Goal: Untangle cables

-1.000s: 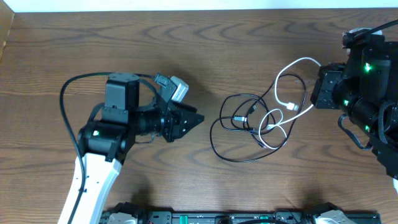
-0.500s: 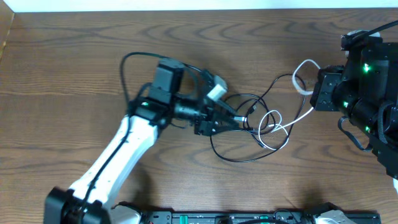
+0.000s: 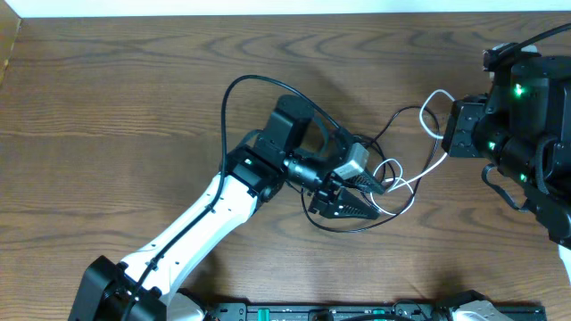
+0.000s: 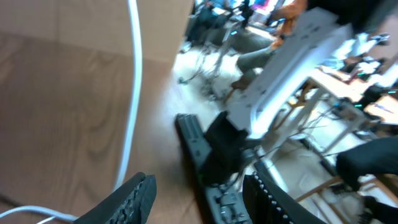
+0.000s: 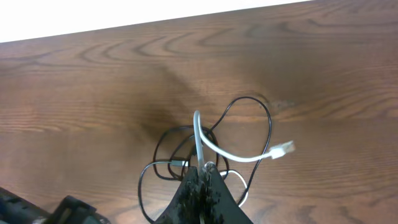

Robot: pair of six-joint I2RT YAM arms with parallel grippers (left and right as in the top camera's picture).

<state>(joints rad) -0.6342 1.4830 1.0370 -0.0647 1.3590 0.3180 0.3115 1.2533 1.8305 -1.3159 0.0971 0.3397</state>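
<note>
The counter point(image 3: 134, 89) is brown wood-grain with a faint sheen; the white cable point(image 5: 197, 134) and black cable point(image 5: 271, 124) look smooth and plastic-coated.

Table point(image 3: 134, 89) under me: dark brown wood, bold wavy grain, dull sheen. White strip point(image 3: 268, 7) runs beyond its far edge. Black rail point(image 3: 357, 312) lies along its near edge with small fittings on it, too small for me to read. Tan edge point(image 3: 5, 53) at far-left corner, cannot tell what. From my left wrist I see rail again, blurred. Past it: pale floor point(image 4: 186, 68), white slanted beam point(image 4: 292, 62) of unclear origin, cluttered desks point(image 4: 367, 81), all smeared.
</note>
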